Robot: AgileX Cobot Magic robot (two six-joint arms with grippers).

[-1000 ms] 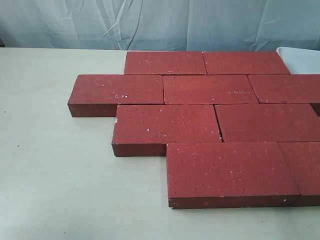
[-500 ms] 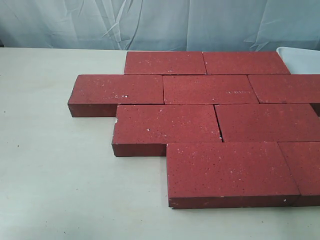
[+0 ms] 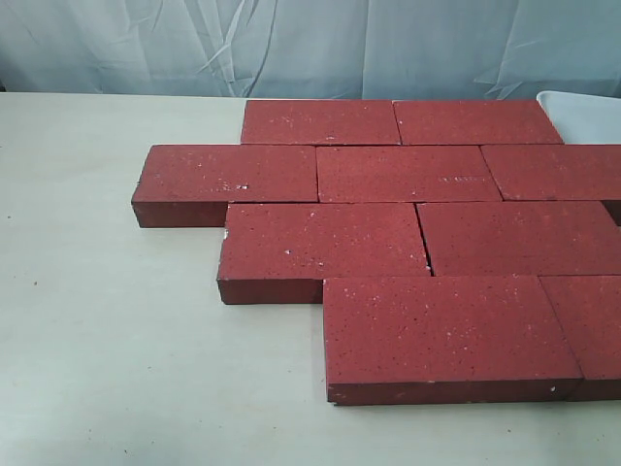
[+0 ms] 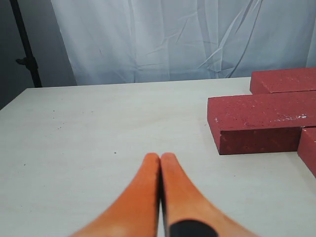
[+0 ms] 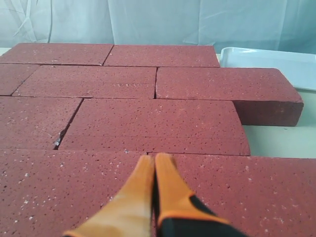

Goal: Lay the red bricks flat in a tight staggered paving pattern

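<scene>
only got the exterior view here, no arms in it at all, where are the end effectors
Observer: The left end effector is shut with nothing in it, over bare table, off to the side of the red bricks.
Operator: ok and the right one
Observer: The right end effector is shut too, holding nothing, over the nearest row of the pattern.
Operator: my frame cuts off the right edge, is it staggered there
Observer: Yes, the second-row end brick juts out past the third-row end brick.
</scene>
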